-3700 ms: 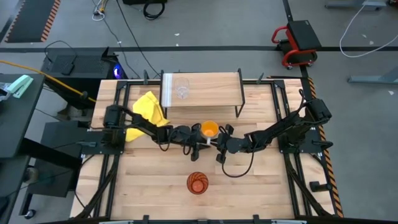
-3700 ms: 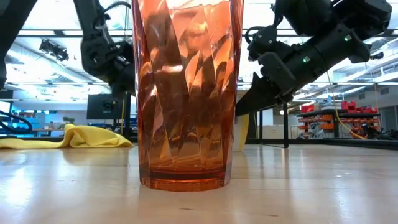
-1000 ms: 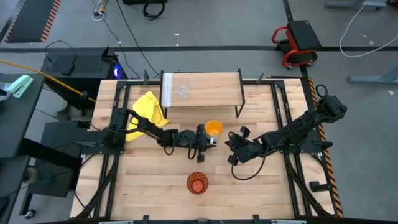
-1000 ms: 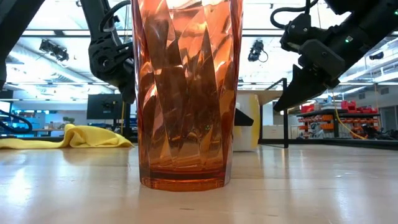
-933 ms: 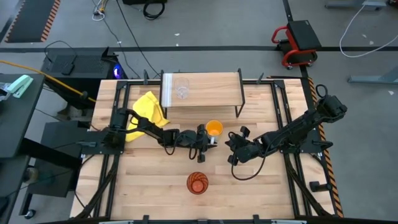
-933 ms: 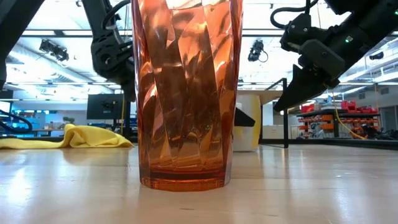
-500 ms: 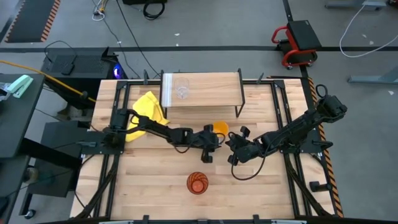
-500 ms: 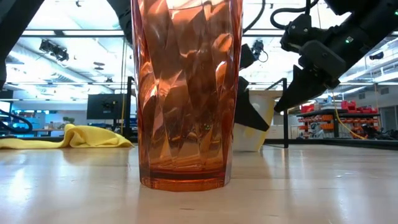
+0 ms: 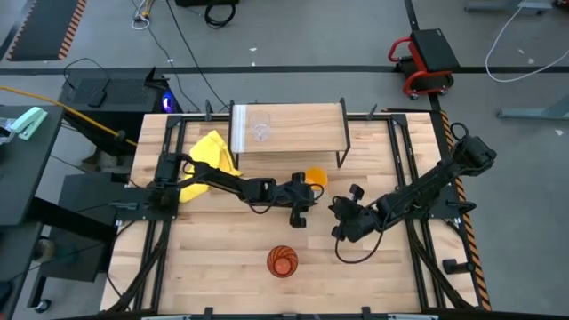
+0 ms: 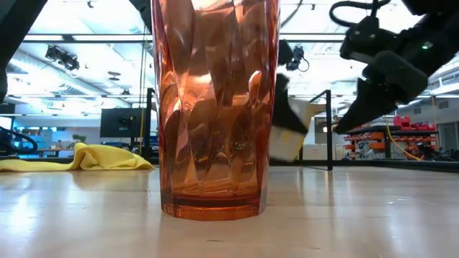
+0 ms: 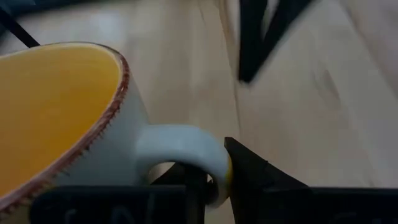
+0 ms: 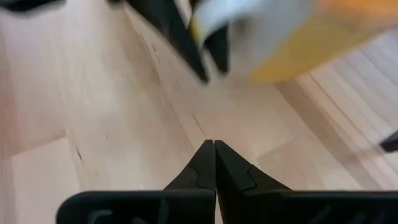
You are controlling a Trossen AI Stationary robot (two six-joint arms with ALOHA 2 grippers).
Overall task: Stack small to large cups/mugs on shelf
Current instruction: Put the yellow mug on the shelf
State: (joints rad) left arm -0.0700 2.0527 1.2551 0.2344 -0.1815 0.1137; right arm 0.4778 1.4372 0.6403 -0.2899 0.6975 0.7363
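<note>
The orange mug (image 9: pixel 315 180) shows its yellow inside and white outside in the left wrist view. It hangs tilted, clear of the table (image 9: pixel 213 258), just in front of the shelf (image 9: pixel 293 123) near its right front leg. The left tool (image 9: pixel 304 192) pinches the mug's white handle (image 11: pixel 186 152), one dark finger (image 11: pixel 245 171) on the handle's outer side and the other through the loop. In the low view the mug sits lifted and canted just behind the big tumbler.

The small clear glass (image 9: pixel 259 125) stands upright on the shelf toward its left end, beside the pale strip, with nothing visible in it. To its right the shelf board is bare up to the far edge.

The amber tumbler (image 9: pixel 283 261) stands upright on the table near the front edge, well apart from both arms; it is clear enough in the low view to show nothing inside.

The right tool (image 9: pixel 341 222) hangs over the table to the right of the mug and not touching it, its two fingers (image 12: pixel 214 165) pressed together on nothing.

A yellow cloth (image 9: pixel 210 160) lies crumpled at the table's left side, beside the shelf's left end. Bare wood runs between the tumbler and the shelf's front.
</note>
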